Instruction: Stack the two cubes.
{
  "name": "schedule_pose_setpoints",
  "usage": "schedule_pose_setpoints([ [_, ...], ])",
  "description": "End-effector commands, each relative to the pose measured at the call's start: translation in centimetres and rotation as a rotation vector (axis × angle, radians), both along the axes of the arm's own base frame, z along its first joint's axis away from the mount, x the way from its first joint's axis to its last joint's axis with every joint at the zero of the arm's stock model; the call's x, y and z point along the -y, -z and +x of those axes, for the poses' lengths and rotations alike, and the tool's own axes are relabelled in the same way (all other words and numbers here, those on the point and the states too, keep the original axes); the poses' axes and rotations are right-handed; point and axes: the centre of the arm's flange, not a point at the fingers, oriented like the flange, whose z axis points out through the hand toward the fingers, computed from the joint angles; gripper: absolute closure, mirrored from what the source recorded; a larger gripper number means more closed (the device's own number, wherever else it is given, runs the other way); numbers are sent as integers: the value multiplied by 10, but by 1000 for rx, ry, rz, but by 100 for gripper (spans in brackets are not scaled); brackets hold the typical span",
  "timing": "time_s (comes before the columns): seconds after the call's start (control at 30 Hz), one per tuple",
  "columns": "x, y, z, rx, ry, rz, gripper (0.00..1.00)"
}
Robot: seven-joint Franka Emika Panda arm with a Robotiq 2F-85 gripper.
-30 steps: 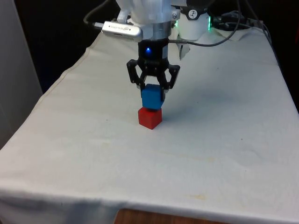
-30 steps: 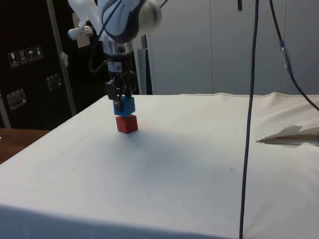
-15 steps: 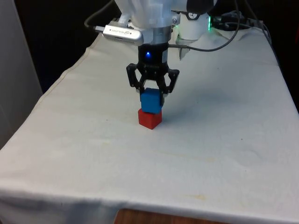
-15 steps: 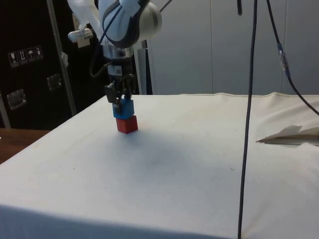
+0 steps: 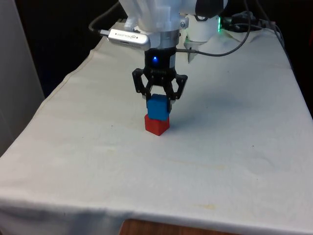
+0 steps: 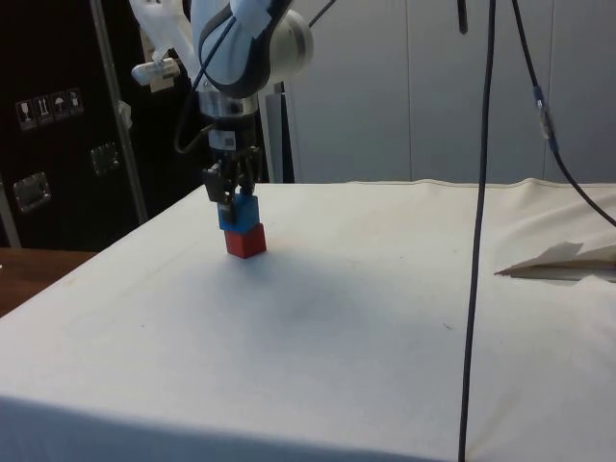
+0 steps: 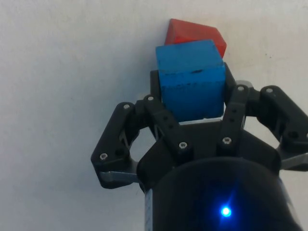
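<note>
Wrist view shows the pincer (image 7: 191, 94) clamped on the blue cube (image 7: 191, 77), red cube (image 7: 195, 34) beneath.

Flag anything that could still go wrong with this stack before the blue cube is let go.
1. In the wrist view the blue cube looks turned and offset relative to the red cube, so it may sit partly overhanging and tip on release.
2. The gripper has its jaws shut on the blue cube; an uneven opening could drag it sideways.
3. The red cube rests loose on the white cloth, so downward pressure might shift it.
</note>
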Motion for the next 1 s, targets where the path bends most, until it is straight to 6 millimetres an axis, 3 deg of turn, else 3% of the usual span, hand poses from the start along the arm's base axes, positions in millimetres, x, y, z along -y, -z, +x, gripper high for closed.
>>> schedule_pose_setpoints([
  [0.0,-1,0,0,1,0,1,95],
  [0.13,0,0,0,0,0,0,62],
  [0.17,-1,0,0,0,-1,1,62],
  [0.27,-1,0,0,0,-1,1,33],
  [0.3,-1,0,0,0,-1,1,13],
  [0.33,-1,0,0,0,-1,1,2],
  [0.73,0,-9,2,8,2,2,0],
  [0.97,1,-38,2,11,15,11,0],
])
